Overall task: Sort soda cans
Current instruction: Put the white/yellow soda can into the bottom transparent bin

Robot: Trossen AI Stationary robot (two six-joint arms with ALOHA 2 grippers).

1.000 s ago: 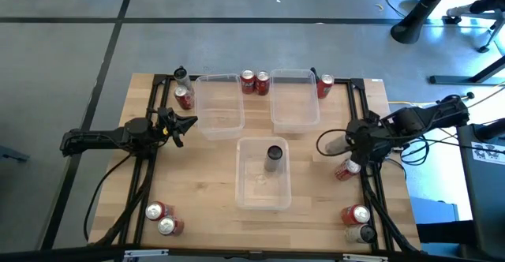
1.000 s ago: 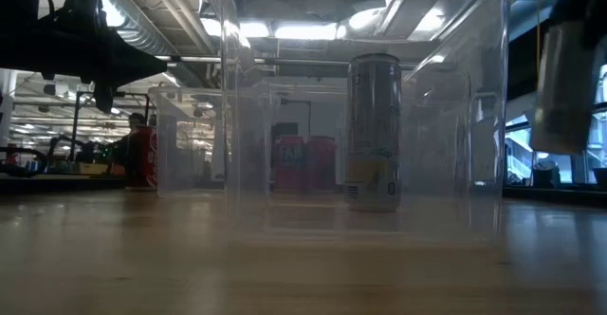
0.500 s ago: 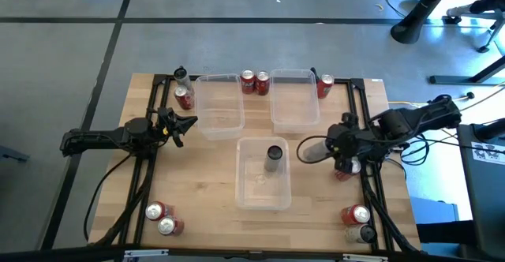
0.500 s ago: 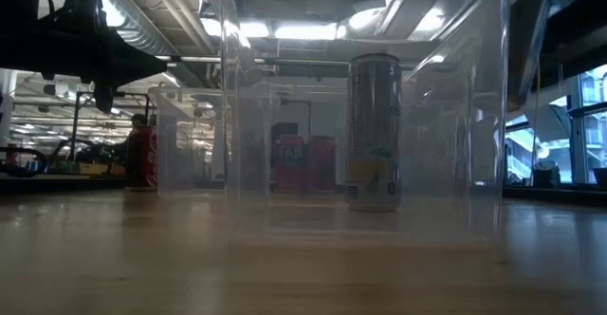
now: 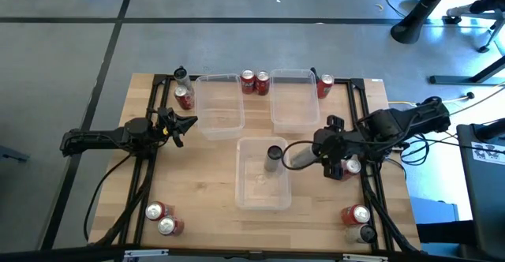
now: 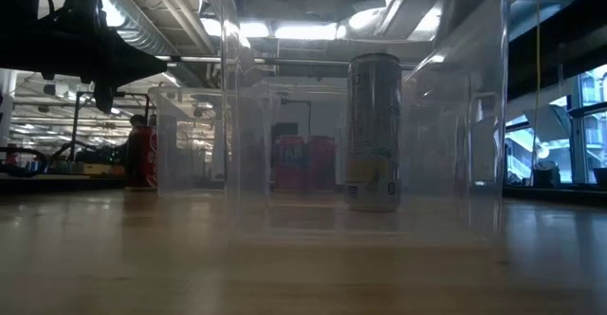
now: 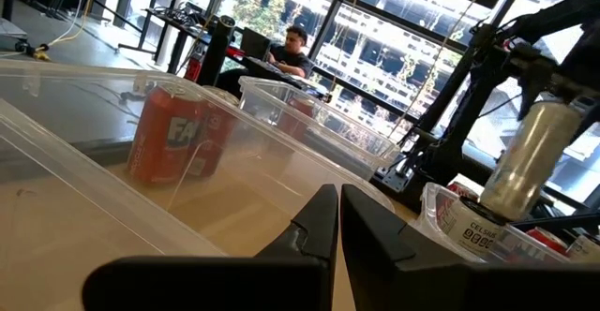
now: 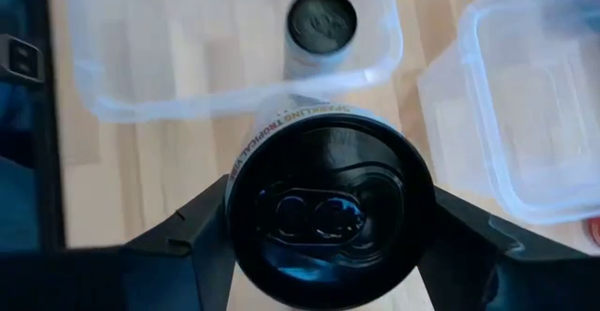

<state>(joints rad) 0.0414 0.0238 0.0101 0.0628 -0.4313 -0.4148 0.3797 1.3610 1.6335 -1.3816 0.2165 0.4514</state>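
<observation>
My right gripper [image 5: 312, 153] is shut on a silver soda can [image 5: 296, 158], held in the air beside the right rim of the clear centre bin [image 5: 245, 185]. A dark can [image 5: 274, 153] stands upright inside that bin, on its base. My left gripper [image 5: 186, 124] waits shut at the table's left, holding nothing. Red cans stand at the far edge [image 5: 255, 82], at the far right corner [image 5: 324, 87], at the near left [image 5: 162, 218] and under my right arm [image 5: 352, 166]. My right gripper pinches the silver can between its two fingers [image 8: 202, 229] on opposite sides of its wall [image 8: 246, 161], near the top end. The fingers run along the can, slanting down from the table's right. The can is lifted clear and tilted, its bottom end toward the centre bin.
Two more clear bins [image 5: 218, 108] [image 5: 295, 100] sit side by side at the far side of the table. A dark can [image 5: 181, 76] and a red one [image 5: 184, 98] stand at the far left. Two cans [image 5: 358, 221] stand at the near right corner.
My right gripper has carried the silver can up and toward the table's left, from over the right rail to beside the centre bin, tipping toward level as it went. The can has stayed in the hold throughout.
</observation>
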